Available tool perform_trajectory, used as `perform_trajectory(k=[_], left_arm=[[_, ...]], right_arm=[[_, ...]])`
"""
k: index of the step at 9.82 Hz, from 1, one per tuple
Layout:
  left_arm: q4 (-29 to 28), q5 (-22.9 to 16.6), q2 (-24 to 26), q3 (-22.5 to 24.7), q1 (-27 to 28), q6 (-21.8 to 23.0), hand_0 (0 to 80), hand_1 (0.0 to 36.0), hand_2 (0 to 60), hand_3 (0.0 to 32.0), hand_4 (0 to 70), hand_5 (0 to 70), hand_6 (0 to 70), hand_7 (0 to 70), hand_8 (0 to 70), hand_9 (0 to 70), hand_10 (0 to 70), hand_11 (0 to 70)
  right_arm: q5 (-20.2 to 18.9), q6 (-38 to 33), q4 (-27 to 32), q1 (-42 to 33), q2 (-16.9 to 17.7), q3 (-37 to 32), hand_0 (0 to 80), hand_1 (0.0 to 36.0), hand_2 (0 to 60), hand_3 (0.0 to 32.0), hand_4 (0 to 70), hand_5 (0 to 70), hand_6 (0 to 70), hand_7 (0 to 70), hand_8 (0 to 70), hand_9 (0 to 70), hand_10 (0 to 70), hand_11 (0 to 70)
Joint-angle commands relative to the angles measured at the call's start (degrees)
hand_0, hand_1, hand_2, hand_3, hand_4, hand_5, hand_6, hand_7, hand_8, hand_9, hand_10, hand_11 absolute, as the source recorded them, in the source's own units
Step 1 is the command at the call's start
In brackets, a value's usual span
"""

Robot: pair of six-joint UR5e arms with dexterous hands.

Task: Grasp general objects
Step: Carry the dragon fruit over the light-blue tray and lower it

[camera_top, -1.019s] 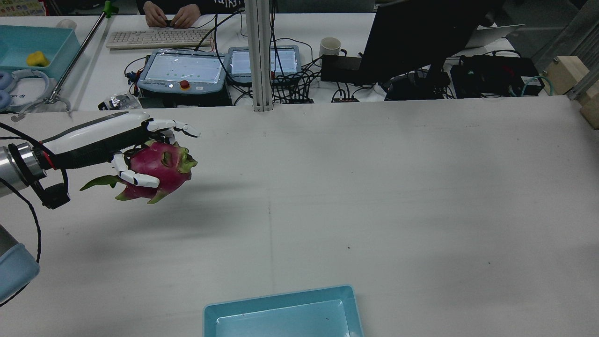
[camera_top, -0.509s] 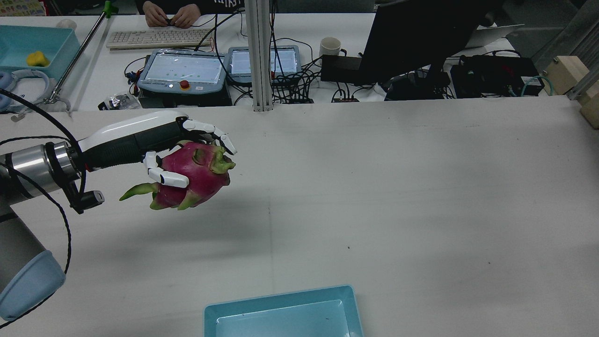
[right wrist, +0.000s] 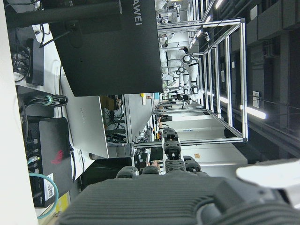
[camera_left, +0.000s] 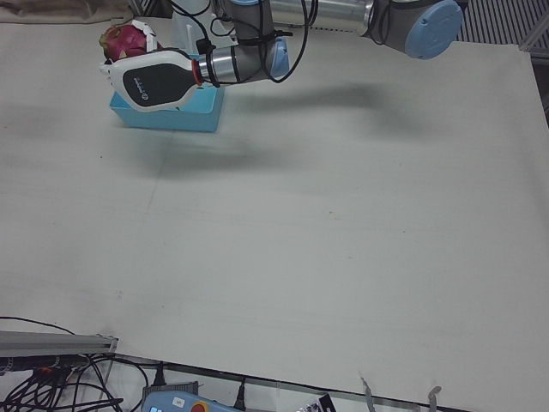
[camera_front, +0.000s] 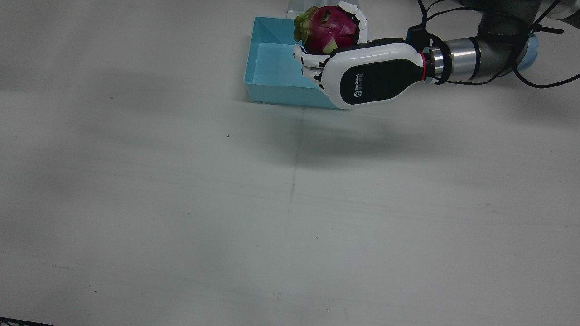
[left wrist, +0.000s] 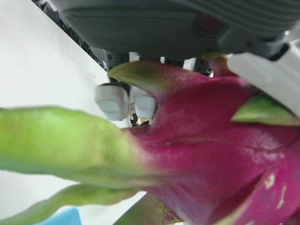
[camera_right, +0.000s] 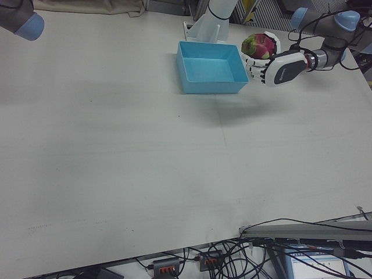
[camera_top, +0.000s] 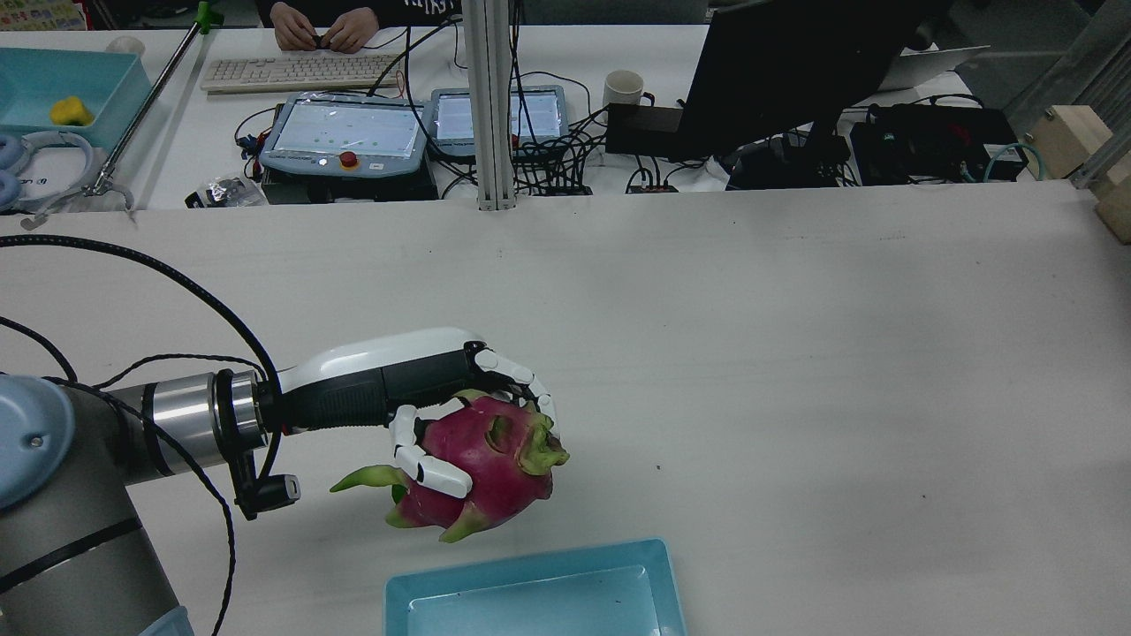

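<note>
White, bare counter (camera_front: 181, 203) fills my front view; my left robot hand (camera_front: 358, 77) is wrapped around the dragon fruit (camera_front: 327, 29), carried clear above the blue tray (camera_front: 272, 86) at the counter's robot-side edge, palm sideways so the fingers (camera_front: 306, 61) cradle its underside. From the rear view the fruit (camera_top: 482, 473) hangs just short of the tray's rim (camera_top: 530, 556), a sensible height for clearing the wall before lowering, I'd judge. In the left-front view it sits beside the tray's left side, in the right-front view beside its right side. My left hand view shows pink skin and green scales pressed close, a firm hold. My right hand view shows the lab beyond; that hand is open.
</note>
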State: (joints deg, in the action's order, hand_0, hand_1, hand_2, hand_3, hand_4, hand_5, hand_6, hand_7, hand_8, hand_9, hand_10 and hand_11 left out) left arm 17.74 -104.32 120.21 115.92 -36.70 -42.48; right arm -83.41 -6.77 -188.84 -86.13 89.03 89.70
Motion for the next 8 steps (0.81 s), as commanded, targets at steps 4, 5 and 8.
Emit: perform_trajectory(k=[4,5,8], left_arm=[[-0.4,-3.6,0.0,0.5,7.3,1.5,60.5,25.5,60.0,0.0,32.2,30.4,70.0,70.0,70.0,70.0,70.0,70.0],[-1.1,-3.6,-0.1,0.4,7.6,1.5,60.0,21.1,48.2,0.0,29.0,22.7,70.0,70.0,70.0,70.0,70.0,70.0],[-2.4,-3.5,-0.4,0.6,7.5,1.3,55.9,20.8,0.0,0.0,0.0,3.0,0.0,1.9,3.6,0.0,0.0,1.4]], right_arm=[[0.0,0.0,0.0,0.0,0.0,-0.1,0.0,0.0,0.0,0.0,0.0,0.0,0.0,0.0,0.0,0.0,0.0,0.0],[0.0,0.0,0.0,0.0,0.0,-0.1,0.0,0.0,0.0,0.0,0.0,0.0,0.0,0.0,0.0,0.0,0.0,0.0],[0.0,0.0,0.0,0.0,0.0,0.0,0.0,0.0,0.0,0.0,0.0,0.0,0.0,0.0,0.0,0.0,0.0,0.0]])
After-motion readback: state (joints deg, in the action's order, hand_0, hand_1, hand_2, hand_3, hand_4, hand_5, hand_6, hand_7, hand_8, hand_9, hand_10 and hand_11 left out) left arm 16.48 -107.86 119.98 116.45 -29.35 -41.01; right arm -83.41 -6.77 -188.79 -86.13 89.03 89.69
